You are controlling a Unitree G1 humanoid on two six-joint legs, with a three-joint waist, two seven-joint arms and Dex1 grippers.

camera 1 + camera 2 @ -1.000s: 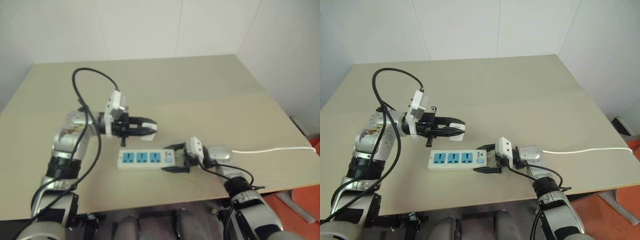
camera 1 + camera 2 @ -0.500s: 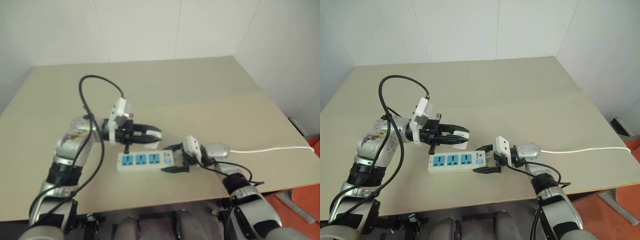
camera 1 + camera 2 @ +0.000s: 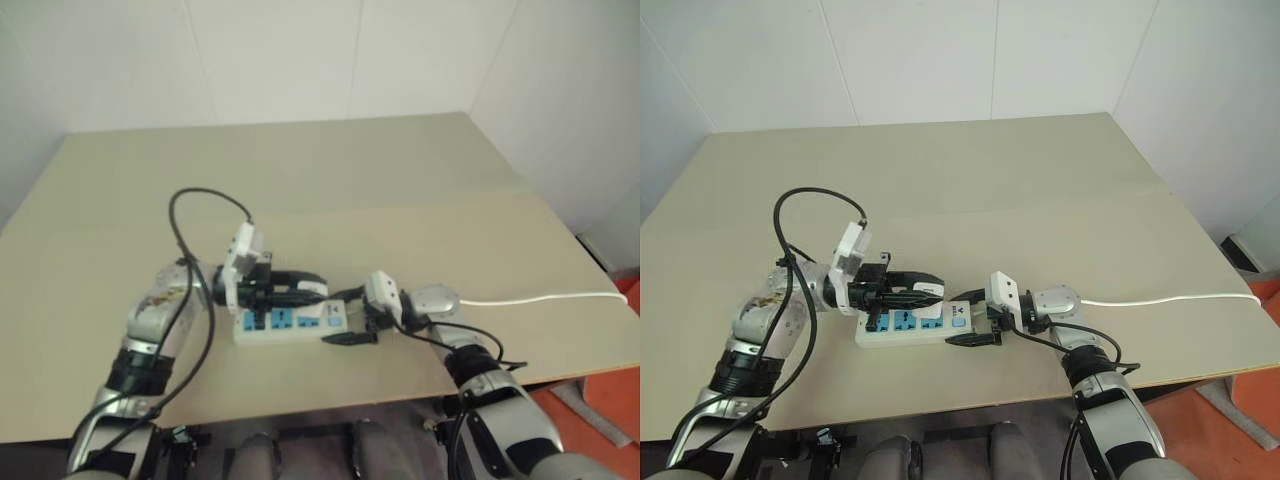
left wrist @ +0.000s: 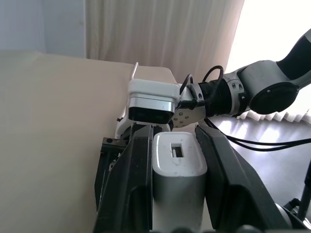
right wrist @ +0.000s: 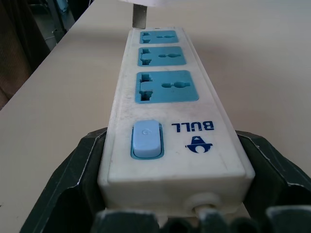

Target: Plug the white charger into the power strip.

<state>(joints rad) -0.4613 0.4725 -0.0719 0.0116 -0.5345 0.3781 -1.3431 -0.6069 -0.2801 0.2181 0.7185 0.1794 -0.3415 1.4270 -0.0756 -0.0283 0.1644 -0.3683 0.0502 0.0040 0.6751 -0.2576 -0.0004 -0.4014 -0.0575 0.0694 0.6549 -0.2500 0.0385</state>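
The white charger point(image 4: 179, 165) is sitting clamped between the two black fingers of the left end effector point(image 3: 923, 292), which is hanging just above the power strip point(image 3: 902, 328) on the desk point(image 3: 1040, 200). The right wrist view is showing a metal prong point(image 5: 140, 16) of the charger hovering over the strip, close to the blue socket point(image 5: 156, 37) nearest the switch but not yet in it. The right end effector point(image 3: 975, 318) is bracing the strip at its switch end, a finger sitting against each long side beside the blue switch point(image 5: 146, 139), so it is holding the strip.

The main risk is misalignment: the prong is appearing to hang over the edge of the strip rather than over the socket slots, so pressing down now would likely be jamming metal against white plastic. That could be tipping the charger in its grip or pushing the far end of the strip sideways, since only the switch end is being held. A tilted charger would also be binding partway into the slots.
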